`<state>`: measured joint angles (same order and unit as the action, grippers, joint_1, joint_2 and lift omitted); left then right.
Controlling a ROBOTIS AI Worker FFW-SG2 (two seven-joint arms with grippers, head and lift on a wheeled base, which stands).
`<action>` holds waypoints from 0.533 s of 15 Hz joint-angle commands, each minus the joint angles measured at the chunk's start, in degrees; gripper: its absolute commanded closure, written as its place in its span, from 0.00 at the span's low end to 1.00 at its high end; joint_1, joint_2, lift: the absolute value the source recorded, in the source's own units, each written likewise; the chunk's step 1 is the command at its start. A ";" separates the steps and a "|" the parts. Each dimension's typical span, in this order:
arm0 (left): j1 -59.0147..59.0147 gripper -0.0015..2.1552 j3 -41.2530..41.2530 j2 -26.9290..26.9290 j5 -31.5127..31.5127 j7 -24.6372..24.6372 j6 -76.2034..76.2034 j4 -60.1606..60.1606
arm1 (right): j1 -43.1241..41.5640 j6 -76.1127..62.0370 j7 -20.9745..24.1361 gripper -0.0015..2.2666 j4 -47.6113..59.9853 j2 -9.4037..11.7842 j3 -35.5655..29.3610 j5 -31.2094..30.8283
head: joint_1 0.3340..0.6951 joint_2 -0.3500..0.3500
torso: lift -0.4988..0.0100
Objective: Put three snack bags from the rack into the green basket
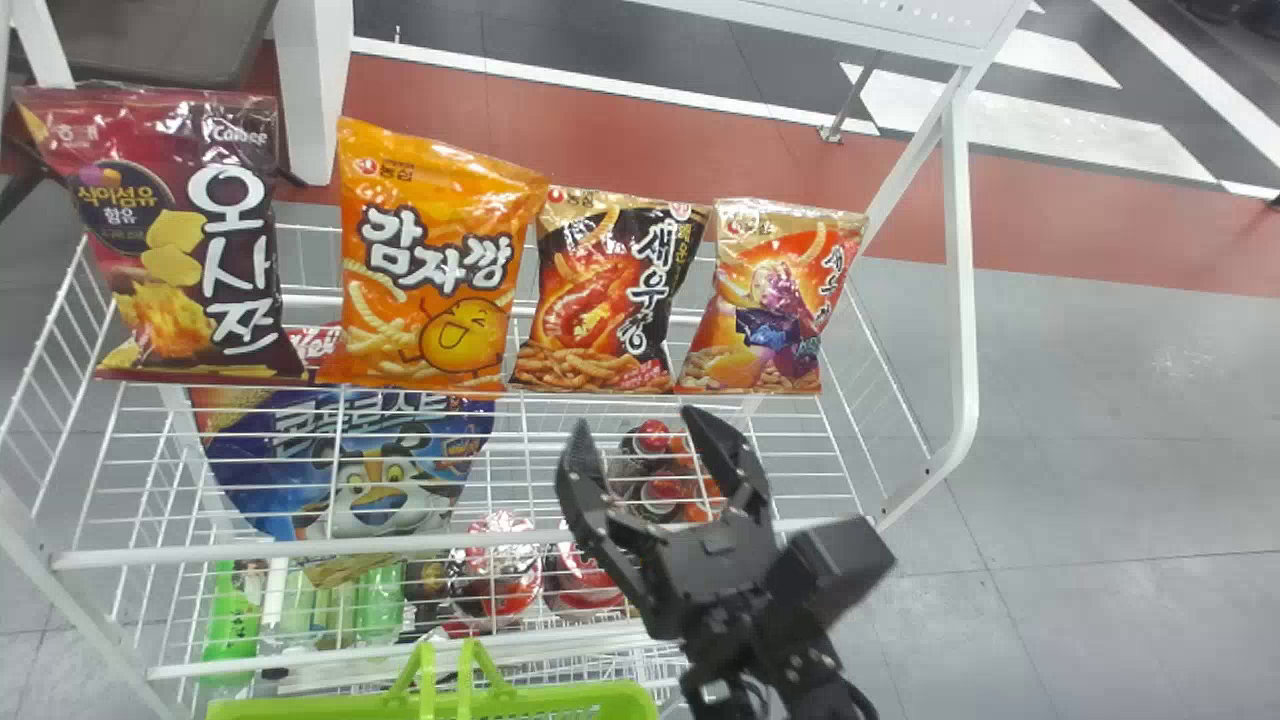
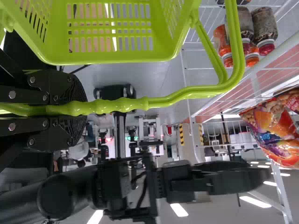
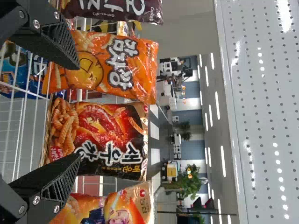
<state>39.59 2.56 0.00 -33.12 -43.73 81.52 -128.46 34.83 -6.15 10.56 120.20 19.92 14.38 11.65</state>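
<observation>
My right gripper (image 1: 650, 440) stands open in front of the rack, below the black snack bag (image 1: 612, 290) and the red-orange snack bag (image 1: 772, 298). An orange snack bag (image 1: 430, 260) and a maroon snack bag (image 1: 170, 235) stand farther left on the top shelf. In the right wrist view the open gripper (image 3: 77, 112) has the black bag (image 3: 100, 137) beyond and between its fingers, not gripped. The green basket (image 1: 430, 705) is at the bottom edge. In the left wrist view my left gripper (image 2: 77, 109) is shut on the basket's handle (image 2: 182, 99).
The white wire rack (image 1: 300, 548) has a front rail below the bags and a post at the right. On its lower shelf lie a blue bag (image 1: 350, 470), cans, jars and bottles. A perforated white panel (image 3: 261, 112) overhangs the bags.
</observation>
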 commanded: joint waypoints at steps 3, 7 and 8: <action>-1.88 0.87 -3.00 0.15 2.27 -0.04 0.00 1.73 | -11.19 9.45 0.87 0.08 -4.36 -2.69 4.26 -0.31 | 1.00 0.00 | 0.98; -1.97 0.87 -3.18 0.15 2.27 0.14 0.00 2.96 | -21.74 12.09 0.78 0.08 -12.63 -5.07 9.00 0.04 | 1.00 0.10 | 0.98; -1.97 0.87 -3.18 0.15 2.27 0.31 0.00 2.96 | -23.49 12.62 0.78 0.08 -14.12 -5.77 9.71 0.04 | 1.00 0.13 | 0.98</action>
<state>37.62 -0.54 0.00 -30.85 -43.53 81.52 -125.58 14.43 5.91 11.34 108.71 15.02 22.92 11.41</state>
